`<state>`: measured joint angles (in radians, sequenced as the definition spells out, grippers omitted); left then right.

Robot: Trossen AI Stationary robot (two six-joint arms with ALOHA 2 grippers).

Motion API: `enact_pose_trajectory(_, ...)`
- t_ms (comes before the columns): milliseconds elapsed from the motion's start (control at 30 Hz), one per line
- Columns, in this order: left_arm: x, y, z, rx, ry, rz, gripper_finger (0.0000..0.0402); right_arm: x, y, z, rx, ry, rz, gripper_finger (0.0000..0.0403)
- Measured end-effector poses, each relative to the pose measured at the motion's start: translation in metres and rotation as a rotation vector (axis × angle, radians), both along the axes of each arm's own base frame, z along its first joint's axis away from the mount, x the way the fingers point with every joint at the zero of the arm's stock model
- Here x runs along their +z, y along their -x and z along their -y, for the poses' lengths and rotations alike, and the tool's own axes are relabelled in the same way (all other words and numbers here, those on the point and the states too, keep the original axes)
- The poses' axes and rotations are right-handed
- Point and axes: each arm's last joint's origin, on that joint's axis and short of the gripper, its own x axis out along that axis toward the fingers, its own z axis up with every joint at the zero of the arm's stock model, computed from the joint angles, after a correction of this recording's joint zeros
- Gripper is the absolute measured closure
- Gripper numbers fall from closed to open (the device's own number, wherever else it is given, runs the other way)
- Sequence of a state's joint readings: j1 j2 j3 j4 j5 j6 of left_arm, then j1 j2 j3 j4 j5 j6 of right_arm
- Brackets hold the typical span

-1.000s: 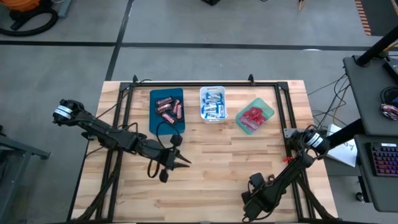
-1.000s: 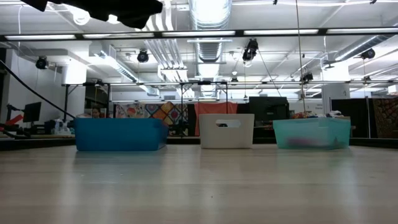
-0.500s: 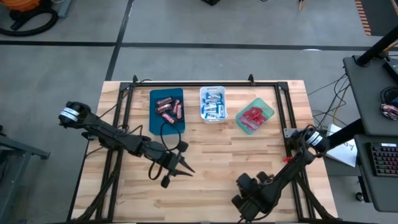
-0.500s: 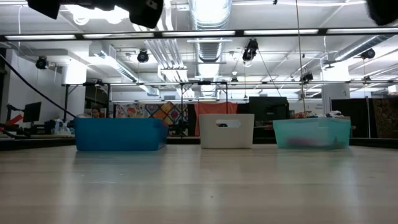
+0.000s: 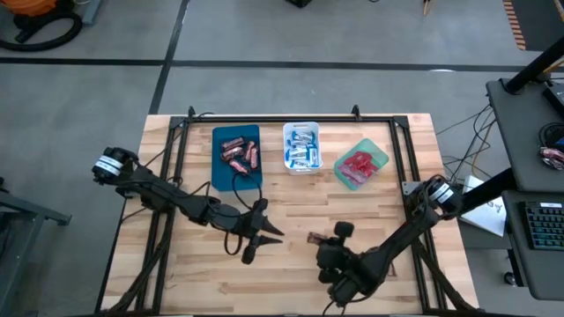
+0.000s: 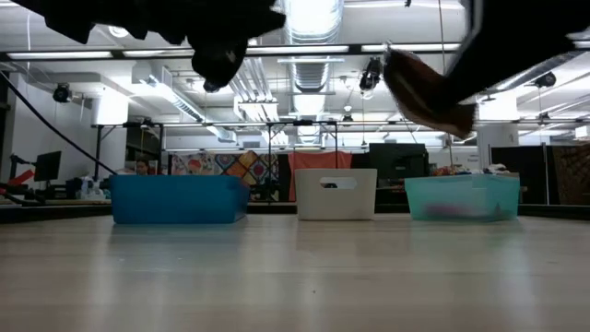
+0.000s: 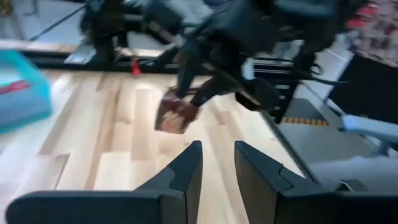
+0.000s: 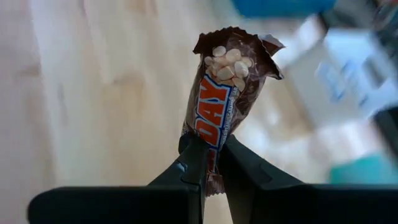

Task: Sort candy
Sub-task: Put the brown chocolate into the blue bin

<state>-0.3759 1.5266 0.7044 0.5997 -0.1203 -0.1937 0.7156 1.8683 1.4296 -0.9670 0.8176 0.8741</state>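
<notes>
Over the front middle of the tabletop (image 5: 291,189), my right gripper (image 5: 324,239) was clamped on a brown bar (image 8: 224,93), pinching its lower end so that the rest stood out past the fingertips, long axis running on from the fingers. From above the bar (image 5: 314,237) showed as a small dark piece just beside the gripper, held clear of the wood.

My left gripper (image 5: 261,236) hung near it on the left, empty, its fingers a narrow gap apart and pointed toward the right arm. Through the left wrist camera I could see the bar (image 7: 175,115) just ahead of them.

Three trays sat in a row along the far side: a blue tray (image 5: 220,172) with brown bars in it, a white tray (image 5: 286,167) with blue-and-white bars, and a green tray (image 5: 381,163) with red packets.

I judged the bar belonged with the brown ones. That tray lay away from the right gripper, far and to the left, with the left arm between, and the left gripper was the nearer of the two to it. So the coming move turned on either a handover or a reach across.
</notes>
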Motion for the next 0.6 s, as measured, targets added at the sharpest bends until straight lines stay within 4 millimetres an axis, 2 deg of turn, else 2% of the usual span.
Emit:
enact_pose_trajectory(200, -0.004, -0.005, 0.001, 0.046, 0.045, 0.029, 0.0311, 0.003, -0.019, 0.019, 0.064, 0.168, -0.023, 0.0370)
enact_pose_trajectory(400, -0.009, -0.008, 0.000, 0.102, 0.047, 0.034, 0.0289, 0.003, -0.034, 0.043, 0.023, 0.184, -0.048, 0.0370)
enact_pose_trajectory(600, -0.018, -0.012, -0.004, 0.287, 0.001, 0.026, 0.0256, 0.003, -0.040, 0.052, 0.006, 0.188, -0.058, 0.0370)
